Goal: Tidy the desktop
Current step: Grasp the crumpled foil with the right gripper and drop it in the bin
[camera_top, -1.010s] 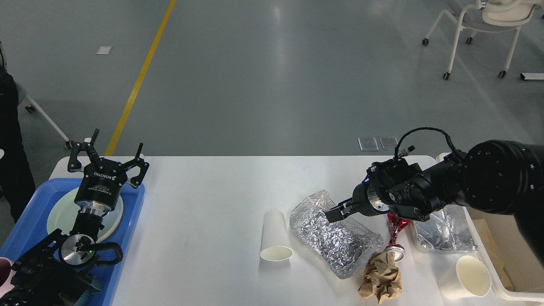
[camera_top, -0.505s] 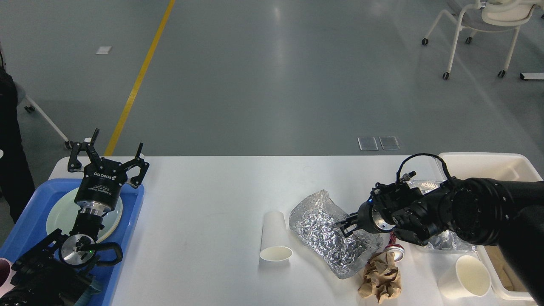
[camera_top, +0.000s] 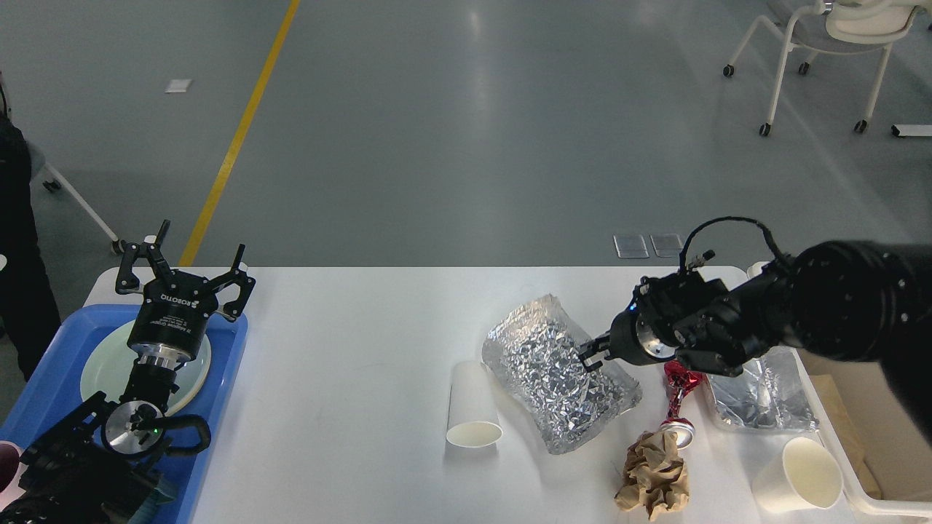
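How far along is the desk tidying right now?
Early. Done: one foil bag lies by the bin, and a plate sits in the blue tray. In hand: the right gripper is on the big foil bag. Left on the desktop: two cups, crushed can, brown paper.

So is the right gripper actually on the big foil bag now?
Touching. In the head view the right gripper has its fingertips closed on the upper right edge of the foil bag, with no gap visible between them.
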Robot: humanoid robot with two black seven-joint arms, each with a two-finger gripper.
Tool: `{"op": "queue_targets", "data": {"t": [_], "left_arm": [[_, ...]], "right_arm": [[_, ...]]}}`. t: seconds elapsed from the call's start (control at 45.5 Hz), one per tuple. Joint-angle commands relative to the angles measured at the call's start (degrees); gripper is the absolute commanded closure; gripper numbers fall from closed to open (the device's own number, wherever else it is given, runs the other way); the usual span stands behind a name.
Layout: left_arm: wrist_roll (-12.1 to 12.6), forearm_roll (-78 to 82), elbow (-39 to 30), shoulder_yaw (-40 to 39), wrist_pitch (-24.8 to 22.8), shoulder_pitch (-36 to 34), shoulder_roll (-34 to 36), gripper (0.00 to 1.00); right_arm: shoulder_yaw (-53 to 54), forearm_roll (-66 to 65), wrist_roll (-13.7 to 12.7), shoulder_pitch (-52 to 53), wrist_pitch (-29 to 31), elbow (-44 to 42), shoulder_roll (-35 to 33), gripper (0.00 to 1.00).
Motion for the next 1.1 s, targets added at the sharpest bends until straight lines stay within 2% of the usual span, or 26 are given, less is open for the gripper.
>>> {"op": "queue_targets", "data": {"t": [0.0,0.132,0.198,0.263,0.329,0.439,0.505,0.571,0.79,0.944,1.076], "left_arm": [[0.0,0.0,0.0,0.0,0.0,0.0,0.0,0.00],[0.0,0.0,0.0,0.0,0.0,0.0,0.0,0.00],[0.0,0.0,0.0,0.0,0.0,0.0,0.0,0.00],[0.0,0.0,0.0,0.0,0.0,0.0,0.0,0.00],[0.0,0.0,0.0,0.0,0.0,0.0,0.1,0.00],[0.0,0.0,0.0,0.0,0.0,0.0,0.0,0.00],[0.0,0.0,0.0,0.0,0.0,0.0,0.1,0.00],[0.0,0.0,0.0,0.1,0.0,0.0,0.0,0.00],[0.0,0.0,0.0,0.0,0.0,0.0,0.0,0.00],[0.0,0.0,0.0,0.0,0.0,0.0,0.0,0.00],[0.0,0.0,0.0,0.0,0.0,0.0,0.0,0.00]], "right_arm": [[-0.2,1.9,1.6,19.6,6.1,13.6,-5.9,1.00],[0.4,2.0,5.1,43.1,26.6,24.3,-13.7,1.00],[1.2,2.0,6.0,52.4,37.9,24.7,-16.9,1.00],[1.6,1.8,6.0,58.5,46.6,24.0,-18.6,1.00],[1.3,1.3,6.0,61.7,50.5,23.4,-19.5,1.00],[-0.2,-2.3,5.8,62.8,50.5,23.0,-20.5,1.00],[-2.5,-4.9,5.5,62.6,48.7,21.2,-22.1,1.00],[-7.5,-7.1,5.5,60.4,43.9,18.2,-24.0,1.00],[-26.4,-7.8,5.4,38.7,17.9,4.2,-29.7,1.00],[-27.3,-6.9,5.1,22.3,5.6,-3.6,-35.8,1.00],[-27.1,2.9,4.9,5.5,-0.8,-13.6,-37.4,1.00]]}}
